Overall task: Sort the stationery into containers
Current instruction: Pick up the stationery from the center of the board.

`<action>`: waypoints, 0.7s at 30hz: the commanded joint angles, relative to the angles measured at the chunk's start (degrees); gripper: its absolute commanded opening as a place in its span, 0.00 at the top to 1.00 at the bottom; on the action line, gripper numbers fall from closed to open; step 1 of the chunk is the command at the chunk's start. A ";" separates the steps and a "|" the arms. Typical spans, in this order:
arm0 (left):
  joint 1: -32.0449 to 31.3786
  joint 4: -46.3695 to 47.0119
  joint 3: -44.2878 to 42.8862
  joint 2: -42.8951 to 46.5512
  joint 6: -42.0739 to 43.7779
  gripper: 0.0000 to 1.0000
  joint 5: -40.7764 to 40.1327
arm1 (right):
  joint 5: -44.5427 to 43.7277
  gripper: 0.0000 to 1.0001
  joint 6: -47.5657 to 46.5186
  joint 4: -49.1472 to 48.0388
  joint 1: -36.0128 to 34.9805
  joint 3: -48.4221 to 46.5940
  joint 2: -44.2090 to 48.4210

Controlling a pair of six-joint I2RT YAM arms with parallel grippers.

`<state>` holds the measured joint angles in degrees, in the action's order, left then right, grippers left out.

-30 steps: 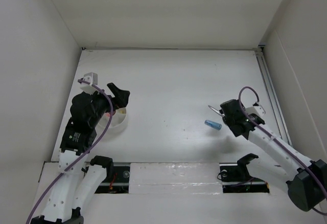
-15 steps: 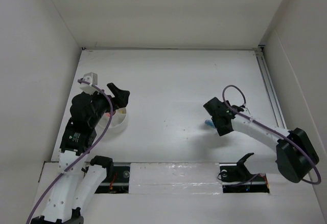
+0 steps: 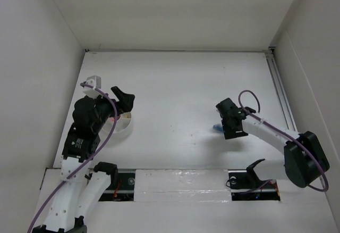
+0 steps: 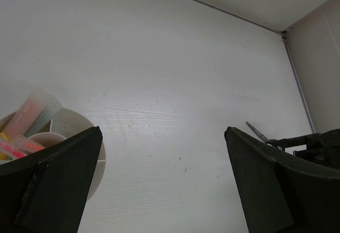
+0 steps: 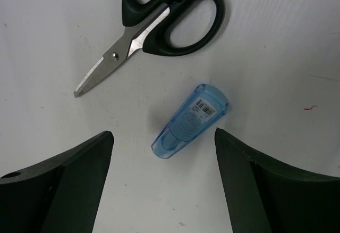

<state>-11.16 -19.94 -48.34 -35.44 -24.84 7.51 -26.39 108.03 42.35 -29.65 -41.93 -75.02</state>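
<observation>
Marker (image 5: 190, 121) near scissors (image 5: 151, 33), not touching

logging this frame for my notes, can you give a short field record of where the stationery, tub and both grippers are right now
left gripper: open, empty, held high above the table near the round white plastic divided tub
tub contents: pale pink marker, thin red pens; the rest hidden
right gripper: open, above the stubby translucent blue marker, one finger on each side, not touching
blue marker: lying on the white table, barcode label up
black-handled scissors: lying shut on the table, close to the marker but apart
left to sort: blue marker, scissors
</observation>
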 commanded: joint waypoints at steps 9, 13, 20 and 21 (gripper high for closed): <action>-0.09 2.01 0.08 1.78 0.85 0.00 0.31 | 5.12 0.21 2.54 2.04 3.63 3.00 1.20; -0.09 2.01 -0.44 1.16 0.85 0.00 0.31 | 5.12 0.23 2.54 2.65 4.16 3.70 0.06; -0.09 2.01 -0.44 1.69 0.85 0.00 0.31 | 6.96 0.39 -3.07 2.04 7.06 2.12 -1.78; -0.09 2.01 -0.44 1.69 0.85 0.00 0.31 | 7.49 0.42 -3.96 2.04 7.93 1.60 -2.49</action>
<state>-11.16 -19.94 -48.34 -34.30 -24.82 7.51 -20.05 107.09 43.44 -23.05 -38.76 -75.66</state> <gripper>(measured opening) 0.997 0.592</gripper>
